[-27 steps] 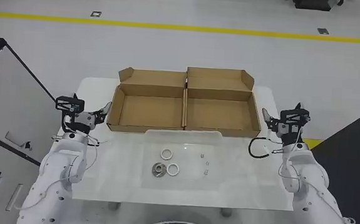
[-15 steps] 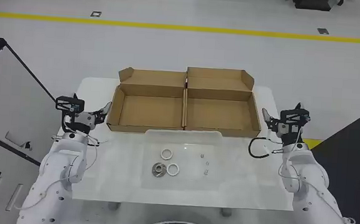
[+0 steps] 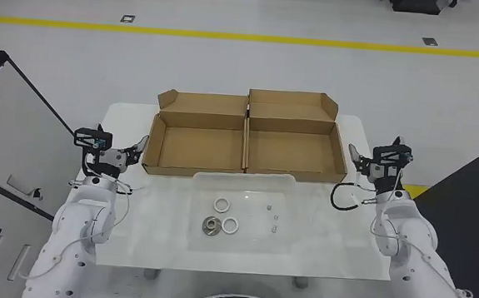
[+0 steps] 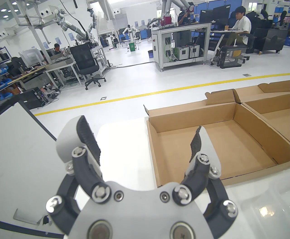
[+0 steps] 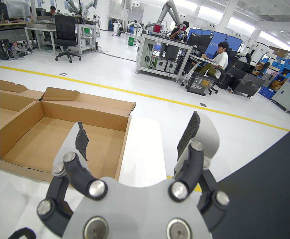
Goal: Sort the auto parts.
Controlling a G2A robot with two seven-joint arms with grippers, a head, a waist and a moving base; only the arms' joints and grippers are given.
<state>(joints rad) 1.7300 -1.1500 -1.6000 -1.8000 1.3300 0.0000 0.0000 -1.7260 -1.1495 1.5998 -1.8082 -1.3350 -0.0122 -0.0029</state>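
The left box (image 3: pixel 196 146) and the right box (image 3: pixel 294 150) are brown cardboard. They sit open, side by side, at the far side of the worktop (image 3: pixel 321 238), so parts can be dropped in from above. I think each box is for one kind of part. Both boxes look empty.

The parts lie in a clear tray (image 3: pixel 250 237) just in front of the boxes, in the middle, where either arm could get to them. There are two white rings (image 3: pixel 221 204), a round metal part (image 3: pixel 211 225) just beside one ring, and tiny bits (image 3: pixel 274 229) off to the side. I think nothing is sorted yet.

The left gripper (image 4: pixel 140 125) hangs near the outer corner of the left box. Its fingers are spread wide and hold nothing. The right gripper (image 5: pixel 137 120) hangs by the outer side of the right box, its fingers spread and holding nothing too. Both arms are bent at the sides, pointing toward the boxes and well apart from the tray.
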